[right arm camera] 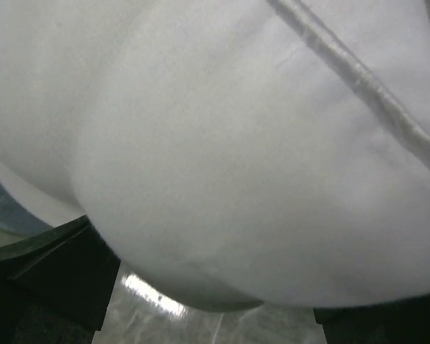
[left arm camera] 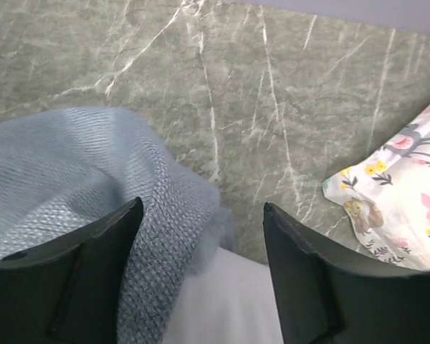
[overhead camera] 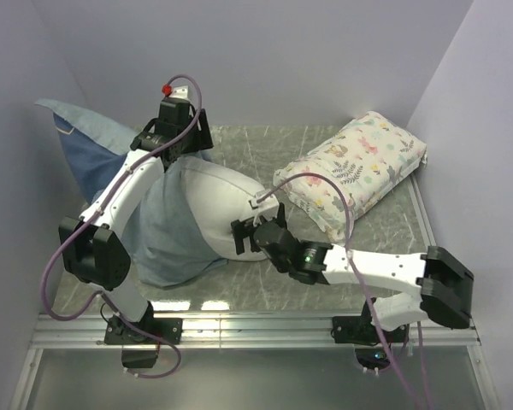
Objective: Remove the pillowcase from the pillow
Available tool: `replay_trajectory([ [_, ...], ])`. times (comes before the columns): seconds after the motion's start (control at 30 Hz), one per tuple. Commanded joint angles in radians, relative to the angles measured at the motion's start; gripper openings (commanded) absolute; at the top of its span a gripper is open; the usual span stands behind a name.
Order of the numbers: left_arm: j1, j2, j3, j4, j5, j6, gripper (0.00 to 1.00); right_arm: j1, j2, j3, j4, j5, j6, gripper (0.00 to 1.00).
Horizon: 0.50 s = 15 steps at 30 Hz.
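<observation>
The pillowcase point(overhead camera: 158, 235), showing its pale grey-blue inner side, is bunched over the left part of the white pillow point(overhead camera: 218, 196), with a darker blue part draped up at the back left wall. My left gripper point(overhead camera: 178, 141) is open above the pillowcase's far edge. In the left wrist view the woven edge point(left arm camera: 64, 158) lies beside the left finger, over the white pillow point(left arm camera: 222, 301), with the gripper point(left arm camera: 201, 208) not closed on it. My right gripper point(overhead camera: 244, 237) is open at the pillow's bare right end. The pillow point(right arm camera: 236, 143) bulges between its wide-apart jaws point(right arm camera: 211, 287).
A smaller floral-print cream pillow point(overhead camera: 350, 166) lies at the back right, and its corner shows in the left wrist view point(left arm camera: 408, 193). The grey marble tabletop point(overhead camera: 265, 145) is walled at the back and on both sides. A metal rail runs along the near edge.
</observation>
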Motion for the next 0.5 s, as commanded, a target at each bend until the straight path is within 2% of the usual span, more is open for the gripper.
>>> replay_trajectory([
  [0.0,-0.003,-0.061,0.084,-0.007,0.037,0.019,0.74,-0.091,0.112,0.074,0.018,-0.063,0.056,1.0],
  [0.07,-0.005,-0.084,0.111,-0.037,0.048,0.023,0.77,-0.182,0.156,0.108,-0.036,-0.129,0.11,0.9],
  [0.1,-0.008,-0.116,0.116,-0.044,0.045,0.024,0.78,-0.207,0.167,0.137,-0.05,-0.196,0.126,0.81],
  [0.13,-0.013,-0.141,0.115,-0.045,0.037,0.024,0.79,-0.232,0.178,0.153,-0.064,-0.212,0.133,0.52],
  [0.17,-0.016,-0.165,0.099,-0.044,0.028,0.02,0.79,-0.249,0.199,0.17,-0.1,-0.223,0.134,0.41],
  [0.23,-0.029,-0.24,0.078,-0.044,0.008,0.013,0.8,-0.298,0.225,0.234,-0.145,-0.258,0.124,0.26],
  [0.33,-0.057,-0.352,-0.012,-0.019,-0.022,-0.019,0.8,-0.349,0.268,0.305,-0.217,-0.281,0.11,0.12],
  [0.43,-0.094,-0.469,-0.178,0.036,-0.075,-0.074,0.8,-0.384,0.285,0.338,-0.24,-0.307,0.104,0.07],
  [0.47,-0.1,-0.494,-0.274,0.048,-0.102,-0.108,0.81,-0.393,0.293,0.349,-0.252,-0.316,0.102,0.06],
])
